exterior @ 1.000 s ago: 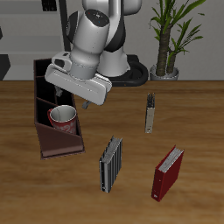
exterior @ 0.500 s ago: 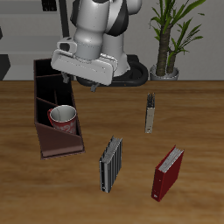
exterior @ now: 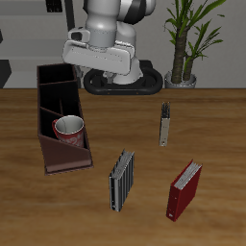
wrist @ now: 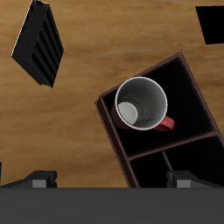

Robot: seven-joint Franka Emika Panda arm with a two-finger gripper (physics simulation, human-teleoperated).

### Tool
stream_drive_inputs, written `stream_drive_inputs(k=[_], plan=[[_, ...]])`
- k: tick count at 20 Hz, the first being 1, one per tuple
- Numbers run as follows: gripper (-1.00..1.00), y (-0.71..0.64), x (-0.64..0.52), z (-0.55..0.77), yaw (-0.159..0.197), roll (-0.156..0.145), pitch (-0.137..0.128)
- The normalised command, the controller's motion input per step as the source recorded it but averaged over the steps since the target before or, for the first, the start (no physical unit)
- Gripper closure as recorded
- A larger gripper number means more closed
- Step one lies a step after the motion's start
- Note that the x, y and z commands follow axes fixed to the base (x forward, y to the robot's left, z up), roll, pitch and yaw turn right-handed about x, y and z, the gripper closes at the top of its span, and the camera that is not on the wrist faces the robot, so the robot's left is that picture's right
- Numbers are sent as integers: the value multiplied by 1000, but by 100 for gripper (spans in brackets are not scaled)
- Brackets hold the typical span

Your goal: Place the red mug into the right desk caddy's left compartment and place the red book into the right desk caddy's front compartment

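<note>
Two task items logged. Red mug [exterior: 68, 130]: upright inside the right desk caddy [exterior: 60, 120], seated in its squarish front compartment [wrist: 150, 108], so that half looks done. Red book [exterior: 184, 189]: standing on the surface [exterior: 216, 125], well apart from the caddy, awaiting pickup. Pincer [exterior: 104, 60]: raised above the caddy, holding nothing; fingers wide open. Grey striped book [exterior: 121, 179]: between caddy and red book.

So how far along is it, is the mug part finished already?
Looks so: the red mug stands upright inside a compartment of the right desk caddy, with nothing gripping it. Nothing is in hand; the tool hangs above the table, clear of everything. Left to do: the red book stands on the table near the front edge, far from the caddy's front compartment.
</note>
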Motion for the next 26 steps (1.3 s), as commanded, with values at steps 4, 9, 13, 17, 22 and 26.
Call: stream_drive_inputs(k=[4,9,13,17,22,26], plan=[[-100,49,64,176,40,-11,-10],[-100,90,204,92,44,-79,16],[-100,252,251,100,59,-38,28],[-100,189,261,74,40,5,28],[-100,180,217,24,41,-11,24],[-100,876,478,211,75,7,20]])
